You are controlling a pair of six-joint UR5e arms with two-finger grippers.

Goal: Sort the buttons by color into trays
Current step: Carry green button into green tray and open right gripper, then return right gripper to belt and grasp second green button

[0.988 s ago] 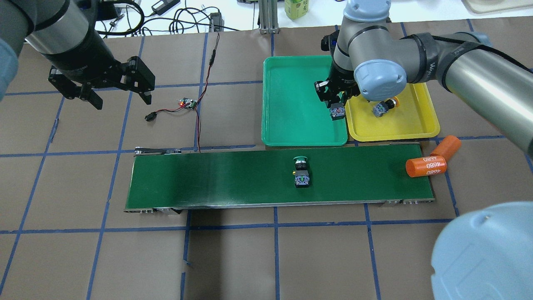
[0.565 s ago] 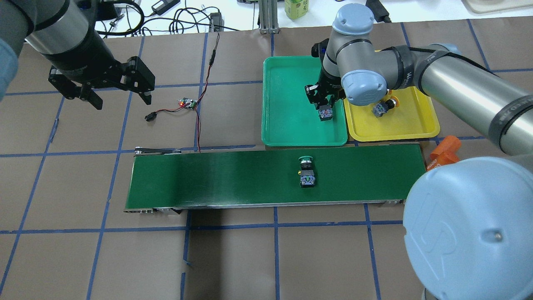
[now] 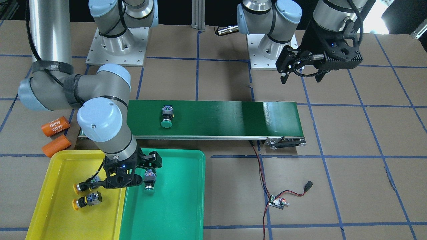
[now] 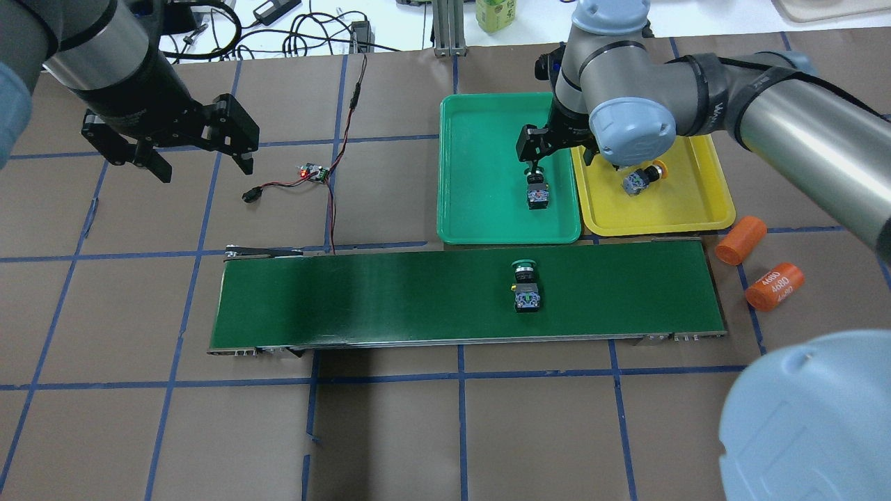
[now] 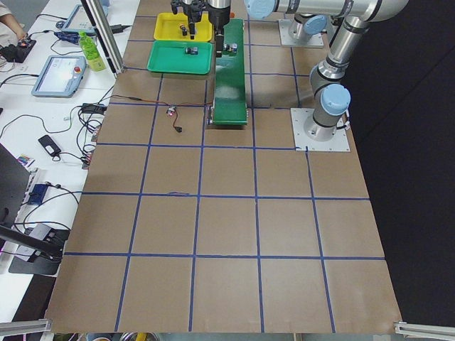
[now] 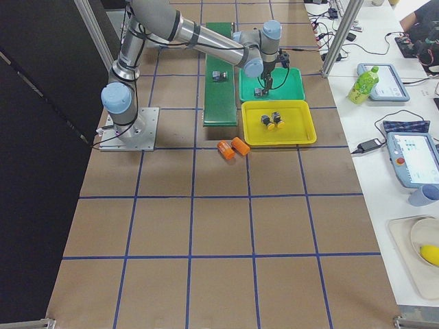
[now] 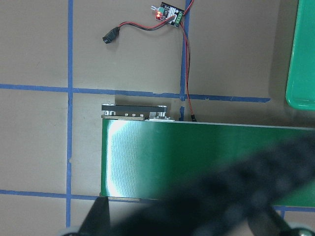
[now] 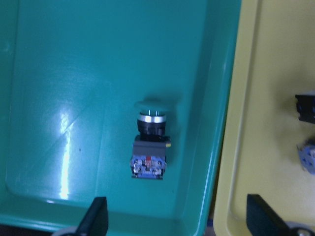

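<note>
Brown paper tabletop (image 4: 390, 438), blue tape grid (image 4: 461, 424): right gripper (image 3: 136, 171), fingers spread, hangs over green-capped push-button (image 4: 537, 195) lying in green plastic tray (image 4: 480, 209) near its right rim; left gripper (image 4: 202, 156), fingers spread, hovers toward tabletop's far-left corner.

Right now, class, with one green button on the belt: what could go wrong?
The loose green button lies on its side on the conveyor belt; if the belt runs, it may ride off the end.
The open right gripper hangs close over the green tray's button and might clip it when it moves.
</note>
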